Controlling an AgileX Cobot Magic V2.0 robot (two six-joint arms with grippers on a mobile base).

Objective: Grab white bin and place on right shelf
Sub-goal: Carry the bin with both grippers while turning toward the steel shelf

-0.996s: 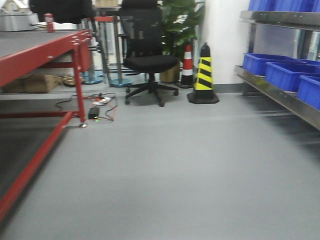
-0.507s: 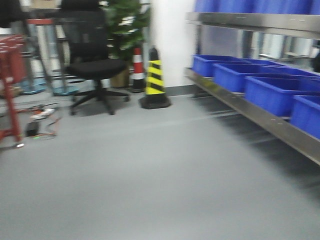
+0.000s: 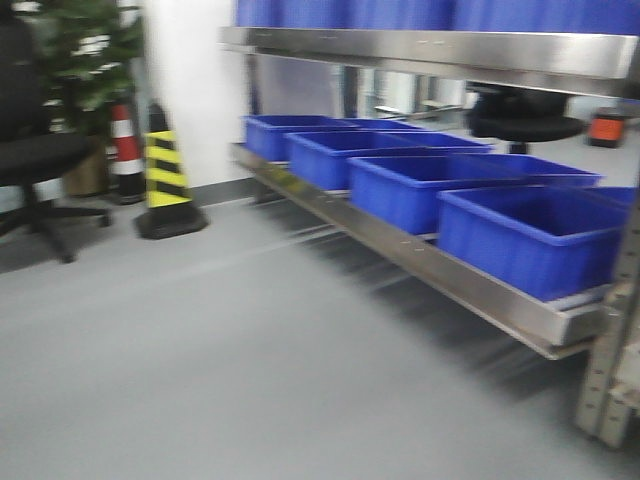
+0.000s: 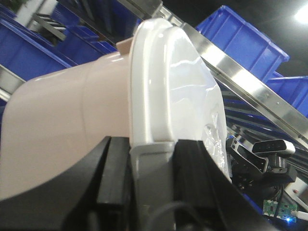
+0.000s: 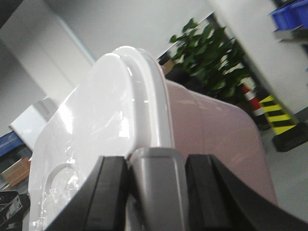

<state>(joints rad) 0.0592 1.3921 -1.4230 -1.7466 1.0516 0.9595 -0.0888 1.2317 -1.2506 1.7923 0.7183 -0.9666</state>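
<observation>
The white bin fills both wrist views: a pale pinkish tub (image 4: 62, 125) with a white translucent lid (image 4: 178, 77); it also shows in the right wrist view (image 5: 211, 134). My left gripper (image 4: 153, 168) is shut on a grey handle clip (image 4: 151, 178) at one end of the bin. My right gripper (image 5: 156, 187) is shut on the grey clip (image 5: 156, 183) at the other end. The bin and both grippers are out of the front view. The right shelf (image 3: 440, 270), a stainless-steel rack with a reflective front rail, runs along the right of the front view.
Several blue open crates (image 3: 530, 235) stand on the lower shelf level, and an upper rail (image 3: 450, 48) carries more. A perforated upright (image 3: 610, 370) stands at the right. A yellow-black cone (image 3: 165, 180), a red-white cone (image 3: 125, 150), a black chair (image 3: 35, 160) and a plant (image 3: 85, 40) are at the left. Grey floor (image 3: 220, 360) lies ahead.
The front view has swung to the right: the red-framed table has left the frame, the cones and chair slid left, and the steel shelf with blue crates now fills the right half.
</observation>
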